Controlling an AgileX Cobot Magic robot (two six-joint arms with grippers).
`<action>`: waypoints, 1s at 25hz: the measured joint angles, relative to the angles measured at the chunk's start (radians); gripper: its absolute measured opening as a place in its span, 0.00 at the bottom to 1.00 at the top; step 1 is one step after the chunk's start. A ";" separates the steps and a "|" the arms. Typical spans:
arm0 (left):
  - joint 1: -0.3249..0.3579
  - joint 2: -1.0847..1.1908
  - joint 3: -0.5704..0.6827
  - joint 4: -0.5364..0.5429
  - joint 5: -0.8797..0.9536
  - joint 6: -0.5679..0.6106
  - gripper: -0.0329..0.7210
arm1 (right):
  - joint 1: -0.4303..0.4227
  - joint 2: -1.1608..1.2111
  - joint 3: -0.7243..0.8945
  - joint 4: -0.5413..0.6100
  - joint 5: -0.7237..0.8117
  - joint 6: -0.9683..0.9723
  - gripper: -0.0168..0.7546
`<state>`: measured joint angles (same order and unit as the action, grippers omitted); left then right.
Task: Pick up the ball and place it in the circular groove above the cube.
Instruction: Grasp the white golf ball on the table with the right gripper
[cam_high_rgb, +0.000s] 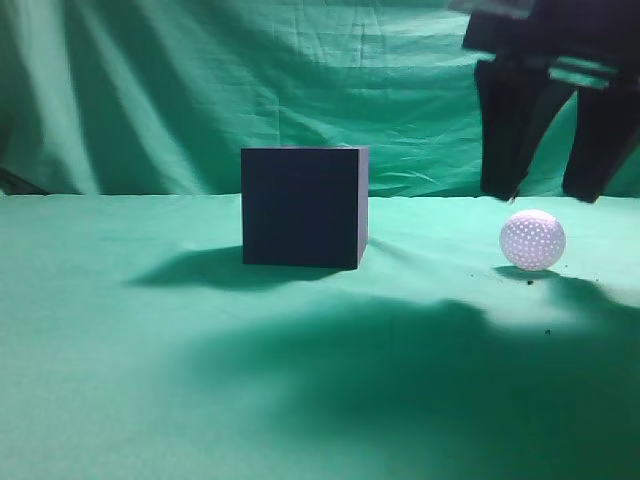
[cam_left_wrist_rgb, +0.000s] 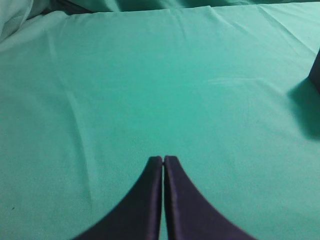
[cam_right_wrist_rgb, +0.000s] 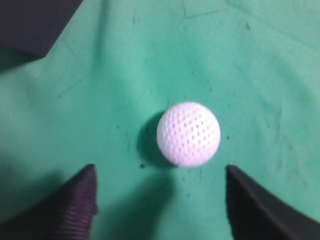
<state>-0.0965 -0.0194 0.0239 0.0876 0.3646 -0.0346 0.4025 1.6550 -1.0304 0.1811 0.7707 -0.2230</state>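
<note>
The white dimpled ball (cam_high_rgb: 533, 240) lies on the green cloth at the right. The dark navy cube (cam_high_rgb: 303, 206) stands left of it near the middle; its top face does not show. My right gripper (cam_high_rgb: 545, 192) hangs open just above and behind the ball, empty. In the right wrist view the ball (cam_right_wrist_rgb: 188, 133) lies just ahead of the open fingertips (cam_right_wrist_rgb: 160, 172), and a corner of the cube (cam_right_wrist_rgb: 35, 22) shows at top left. My left gripper (cam_left_wrist_rgb: 163, 159) is shut and empty over bare cloth; the cube's edge (cam_left_wrist_rgb: 315, 72) shows at the right.
Green cloth (cam_high_rgb: 150, 380) covers the table and hangs as a backdrop (cam_high_rgb: 150, 90) behind it. Small dark specks lie on the cloth near the ball. The arm's shadow falls across the front of the table.
</note>
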 joint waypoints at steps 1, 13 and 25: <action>0.000 0.000 0.000 0.000 0.000 0.000 0.04 | 0.000 0.022 -0.007 -0.002 -0.007 0.000 0.70; 0.000 0.000 0.000 0.000 0.000 0.000 0.04 | 0.000 0.164 -0.034 -0.047 -0.094 0.024 0.58; 0.000 0.000 0.000 0.000 0.000 0.000 0.04 | 0.002 0.170 -0.239 -0.112 0.110 0.140 0.43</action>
<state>-0.0965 -0.0194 0.0239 0.0876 0.3646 -0.0346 0.4044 1.8254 -1.2695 0.0695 0.8812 -0.0831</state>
